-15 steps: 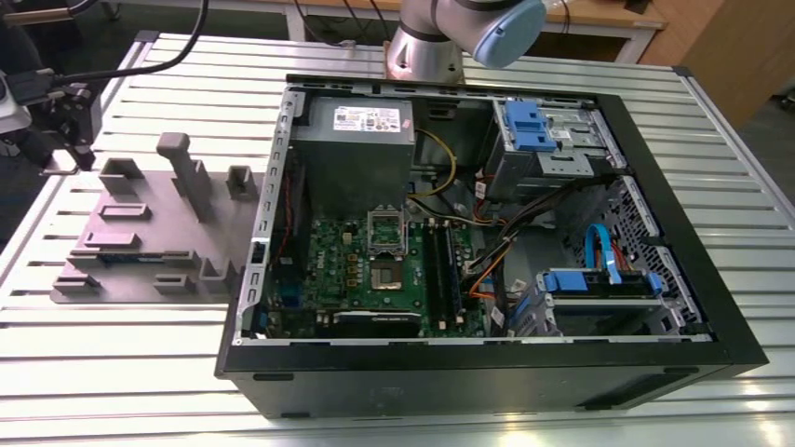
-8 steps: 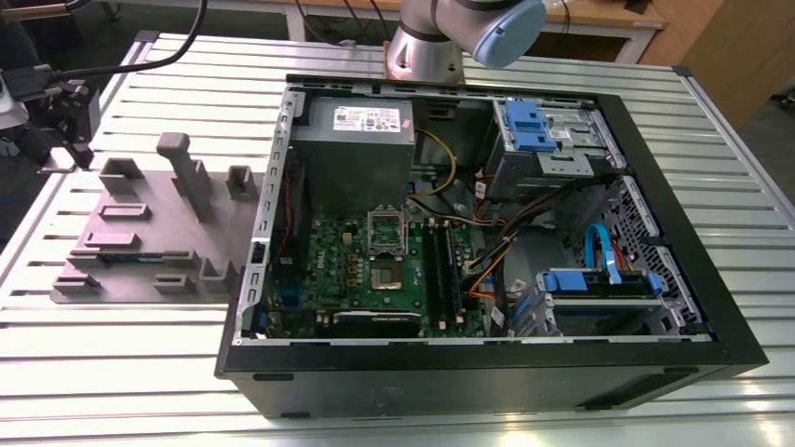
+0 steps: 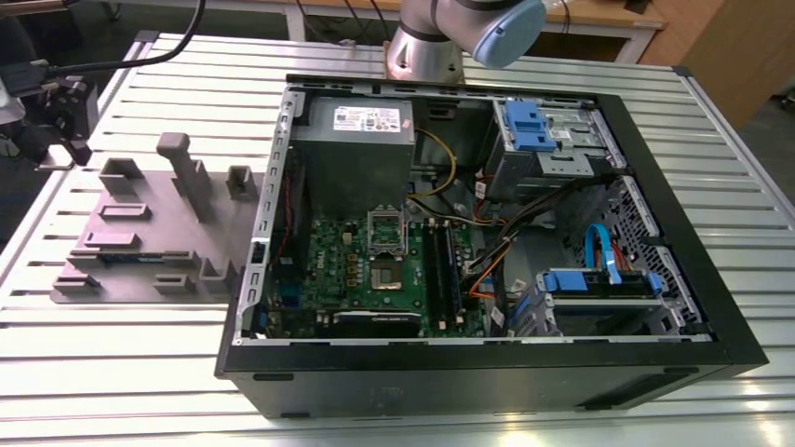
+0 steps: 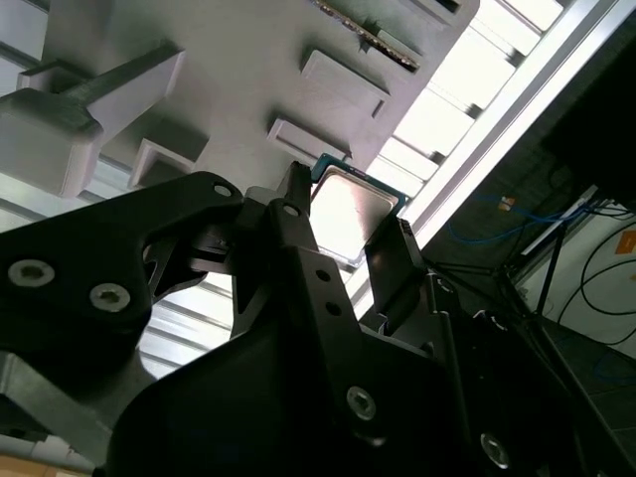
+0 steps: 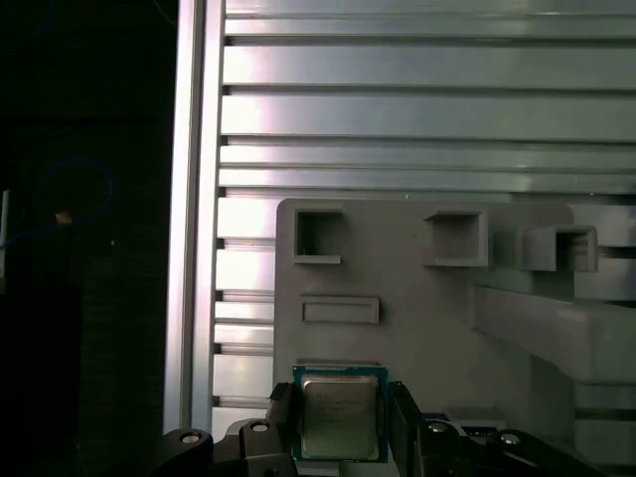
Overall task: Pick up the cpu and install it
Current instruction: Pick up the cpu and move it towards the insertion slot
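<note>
Two black fingers (image 5: 282, 417) of the robot's hand (image 5: 341, 396) press against opposite edges of the cpu (image 5: 340, 422), a small flat square chip with a shiny silver-grey metal lid and a green rim, so the hand is clamped on it by its sides; the second wrist view shows the same pinch at an angle. Holding it by the edges looks deliberate, since that leaves the underside untouched and keeps the chip flat for a socket. It seems to hang clear of the grey plastic fixture tray (image 5: 417, 298) beneath it, not seated in a recess, though the gap itself cannot be seen. Beyond it on that tray, two square pockets (image 5: 318, 237) look empty, and a thick upright post (image 5: 556, 333) rises beside them. The tray lies on the slatted aluminium counter (image 5: 397, 109), close to the counter's edge at the exterior view's left. Farther along, the black open computer case (image 3: 497, 372) lies on its side so that its inside faces up. It holds a green motherboard (image 3: 335, 247), whose square socket (image 3: 387, 277) looks vacant with its metal frame swung back, a grey power supply box (image 3: 357, 126) with a white label, and blue-handled drive bays (image 3: 537, 126). The arm's metal base (image 3: 429, 51) stands by the counter's far edge.
</note>
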You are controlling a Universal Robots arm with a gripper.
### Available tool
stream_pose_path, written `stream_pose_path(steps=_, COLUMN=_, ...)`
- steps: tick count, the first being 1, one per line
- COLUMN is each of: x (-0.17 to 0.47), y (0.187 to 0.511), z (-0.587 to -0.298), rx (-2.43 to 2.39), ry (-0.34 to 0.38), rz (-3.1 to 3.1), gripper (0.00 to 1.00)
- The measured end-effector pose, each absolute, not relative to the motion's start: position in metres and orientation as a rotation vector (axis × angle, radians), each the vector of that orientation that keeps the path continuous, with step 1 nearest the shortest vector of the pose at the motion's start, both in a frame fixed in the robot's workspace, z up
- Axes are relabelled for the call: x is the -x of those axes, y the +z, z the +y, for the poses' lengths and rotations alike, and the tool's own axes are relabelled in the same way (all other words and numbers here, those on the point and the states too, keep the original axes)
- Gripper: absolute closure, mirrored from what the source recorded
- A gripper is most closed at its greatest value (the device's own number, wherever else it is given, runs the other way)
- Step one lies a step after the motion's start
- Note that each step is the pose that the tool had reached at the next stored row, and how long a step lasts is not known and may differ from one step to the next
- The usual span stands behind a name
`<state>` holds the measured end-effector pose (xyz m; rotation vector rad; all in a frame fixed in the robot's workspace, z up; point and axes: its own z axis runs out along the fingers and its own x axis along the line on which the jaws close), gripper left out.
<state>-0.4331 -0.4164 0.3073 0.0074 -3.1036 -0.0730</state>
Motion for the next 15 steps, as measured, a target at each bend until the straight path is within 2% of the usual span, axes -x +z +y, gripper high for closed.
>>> stream_pose_path(steps=15, x=0.433, y=0.32, z=-0.416, rx=-0.007, ry=-0.073, rz=-3.104, gripper=0.53)
